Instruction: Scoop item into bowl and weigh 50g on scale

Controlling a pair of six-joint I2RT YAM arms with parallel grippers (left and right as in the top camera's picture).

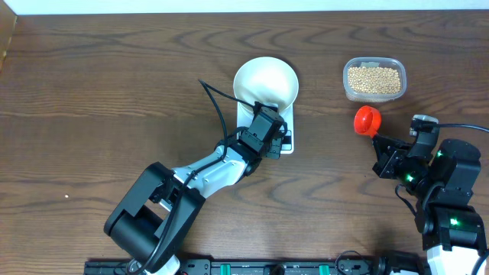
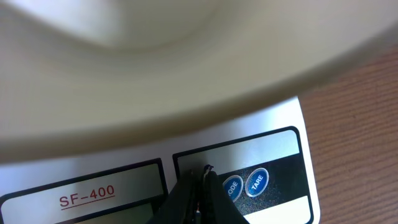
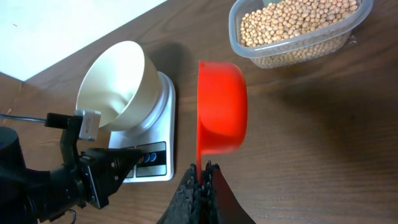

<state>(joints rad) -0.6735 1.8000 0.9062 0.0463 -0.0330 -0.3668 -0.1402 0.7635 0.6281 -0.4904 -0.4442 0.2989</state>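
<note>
The right pincer (image 3: 204, 169) clamps the red scoop (image 3: 221, 106) by its handle, near the beans (image 3: 298, 22).

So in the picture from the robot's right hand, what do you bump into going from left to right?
bowl → red scoop → clear tub full of beans. The scale sits under the bowl, so it has no place of its own in the order.

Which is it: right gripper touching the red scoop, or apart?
Touching. The right wrist view shows the right gripper shut on the handle of the red scoop, with no gap between the fingers and the handle.
</note>
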